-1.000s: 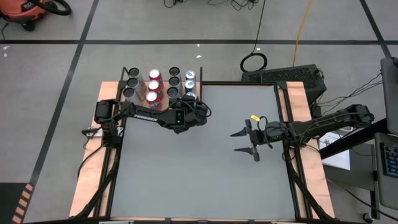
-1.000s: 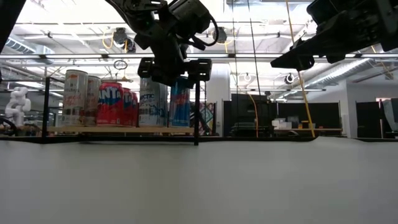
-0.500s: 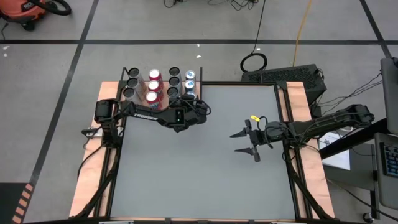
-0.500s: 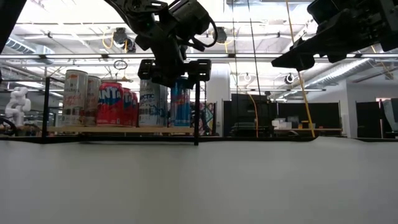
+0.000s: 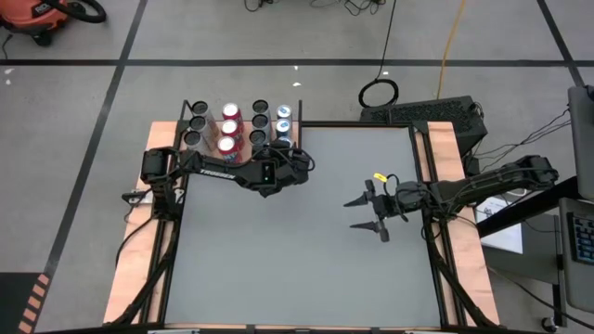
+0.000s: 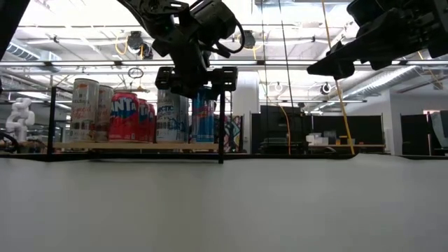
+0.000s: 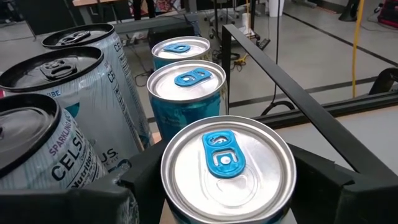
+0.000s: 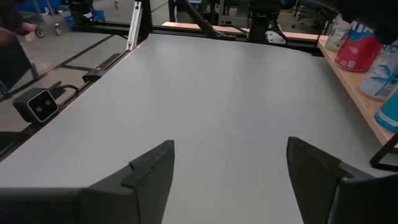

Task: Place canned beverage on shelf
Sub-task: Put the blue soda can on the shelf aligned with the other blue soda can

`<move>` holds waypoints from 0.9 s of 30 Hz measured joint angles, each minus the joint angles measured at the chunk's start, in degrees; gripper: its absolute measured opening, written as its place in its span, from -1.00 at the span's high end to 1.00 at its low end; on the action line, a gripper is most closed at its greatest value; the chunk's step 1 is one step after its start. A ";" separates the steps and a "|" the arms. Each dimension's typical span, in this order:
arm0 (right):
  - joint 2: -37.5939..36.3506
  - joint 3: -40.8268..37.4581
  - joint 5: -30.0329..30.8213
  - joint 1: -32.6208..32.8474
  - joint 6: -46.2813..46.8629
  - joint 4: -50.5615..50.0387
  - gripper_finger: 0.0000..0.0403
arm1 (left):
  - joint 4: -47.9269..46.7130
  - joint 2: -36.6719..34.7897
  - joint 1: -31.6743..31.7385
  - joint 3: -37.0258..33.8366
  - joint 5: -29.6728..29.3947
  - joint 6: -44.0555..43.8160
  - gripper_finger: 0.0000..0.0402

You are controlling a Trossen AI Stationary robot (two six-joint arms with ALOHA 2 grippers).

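Risk of a topple at the shelf (image 5: pixel 209 148), far-left corner of the bench (image 5: pixel 297 241): cans packed close there, so a sideways nudge on release or a snagged finger on the way out could knock the silver Celsius cans (image 7: pixel 59 106) or the two blue-tab cans (image 7: pixel 189 90) behind. Possible clip against the black corner post (image 6: pixel 222 126) too, standing right beside the grip. Unclear from the low view whether the held can's base is fully down on the board; an early release would mean a drop or a tilt.

Left gripper (image 5: pixel 278 165) at the shelf's near right corner, fingers (image 7: pixel 323 180) spread wide and clamped on either side of the canned beverage (image 7: pixel 227 165), silver lid with blue tab, upright.

Right gripper (image 5: pixel 371 211) out over the bench's right half, well apart from the shelf, fingers spread, nothing between them, touching nothing.
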 joint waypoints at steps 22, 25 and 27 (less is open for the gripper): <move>-0.02 0.02 0.03 0.65 0.15 0.00 -0.20 | 2.35 -1.29 -0.02 0.51 -0.99 2.47 -0.63; -0.02 0.02 0.04 0.65 0.17 0.01 -0.20 | 2.61 -2.09 -0.07 1.83 -1.35 4.28 -0.63; -0.02 0.04 0.02 0.65 0.17 0.01 -0.20 | 2.38 -2.03 -0.07 2.86 -1.35 6.58 -0.63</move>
